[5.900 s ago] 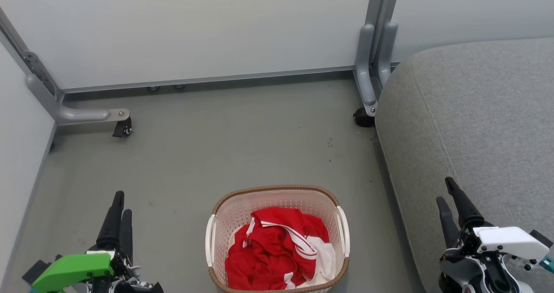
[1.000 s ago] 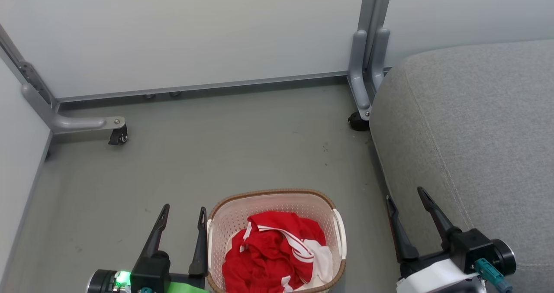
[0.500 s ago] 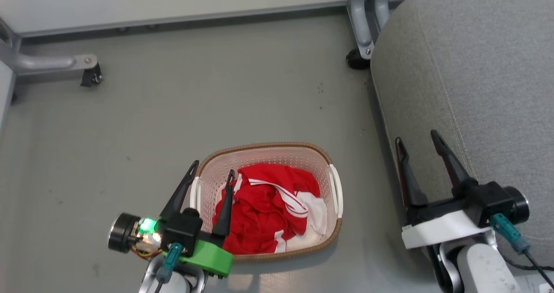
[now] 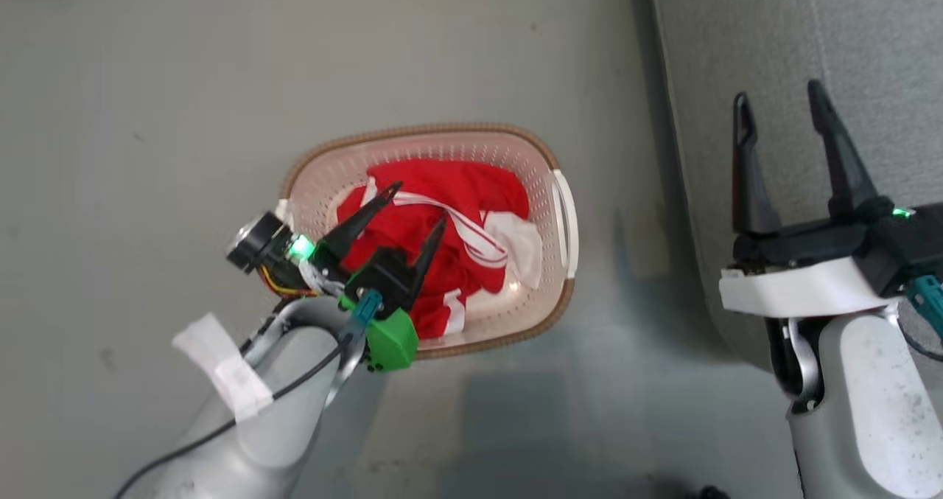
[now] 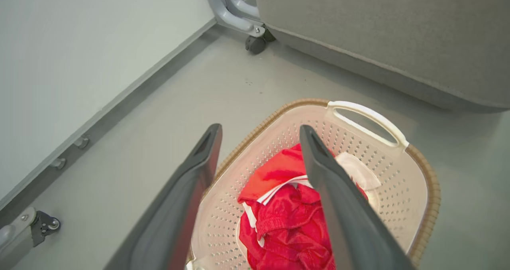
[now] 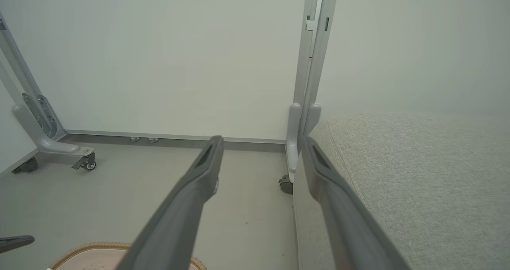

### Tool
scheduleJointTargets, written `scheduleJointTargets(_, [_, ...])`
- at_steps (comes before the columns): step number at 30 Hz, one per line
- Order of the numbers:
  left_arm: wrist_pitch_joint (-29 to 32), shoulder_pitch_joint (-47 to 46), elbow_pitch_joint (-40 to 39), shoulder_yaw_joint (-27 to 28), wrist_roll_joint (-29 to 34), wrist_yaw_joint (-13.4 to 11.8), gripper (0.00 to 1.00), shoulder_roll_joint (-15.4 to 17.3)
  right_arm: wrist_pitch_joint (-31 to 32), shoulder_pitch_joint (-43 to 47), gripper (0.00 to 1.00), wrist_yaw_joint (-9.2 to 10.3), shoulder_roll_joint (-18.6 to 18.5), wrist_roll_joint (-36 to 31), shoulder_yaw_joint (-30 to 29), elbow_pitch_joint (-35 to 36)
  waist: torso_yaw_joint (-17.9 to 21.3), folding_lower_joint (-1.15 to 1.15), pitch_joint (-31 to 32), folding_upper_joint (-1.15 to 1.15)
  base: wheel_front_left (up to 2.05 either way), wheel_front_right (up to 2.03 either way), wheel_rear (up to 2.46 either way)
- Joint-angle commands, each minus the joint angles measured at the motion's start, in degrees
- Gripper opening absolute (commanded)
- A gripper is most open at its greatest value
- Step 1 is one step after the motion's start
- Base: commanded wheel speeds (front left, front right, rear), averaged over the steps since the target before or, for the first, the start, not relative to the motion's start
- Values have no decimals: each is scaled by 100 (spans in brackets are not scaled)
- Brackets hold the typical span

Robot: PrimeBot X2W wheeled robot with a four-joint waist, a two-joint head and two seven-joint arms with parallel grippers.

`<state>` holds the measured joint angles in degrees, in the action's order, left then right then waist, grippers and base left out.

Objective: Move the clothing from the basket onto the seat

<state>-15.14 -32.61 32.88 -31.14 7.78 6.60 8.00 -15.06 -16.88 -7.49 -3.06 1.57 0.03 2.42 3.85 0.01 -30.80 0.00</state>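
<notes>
The red clothing (image 4: 449,211) with white stripes lies crumpled in the cream basket (image 4: 549,167), which stands on the floor. Over the basket's left half my left gripper (image 4: 420,204) hangs open, its fingers above the fabric and nothing between them. The left wrist view looks down between those fingers at the clothing (image 5: 287,218) inside the basket (image 5: 402,174). My right gripper (image 4: 777,93) stands open and holds nothing, over the front edge of the grey seat (image 4: 884,35) at the right. The seat (image 6: 418,174) and the basket's rim (image 6: 91,248) also appear in the right wrist view.
Grey floor (image 4: 147,79) surrounds the basket. A pale partition wall on a grey wheeled frame (image 6: 305,102) stands behind, with a castor (image 5: 255,42) beside the seat's corner and another castor foot (image 6: 79,158) at the left.
The head camera has tilted further down. My left gripper has moved from the basket's left rim to over the clothing. The right gripper stays open by the seat's edge.
</notes>
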Motion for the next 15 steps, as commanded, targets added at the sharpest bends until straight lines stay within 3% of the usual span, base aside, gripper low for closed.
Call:
scheduleJointTargets(1, [1, -264, 255, -100, 44, 30, 100, 63, -18, -148, 100, 0, -42, -29, 19, 60, 329, -1, -975, 0, 0, 0, 0])
scheduleJointTargets(15, [10, -2386, 3248, -1515, 718, 89, 100, 29, -18, -491, 100, 1, 13, 167, 63, 373, 973, -1, -2072, 0, 0, 0, 0])
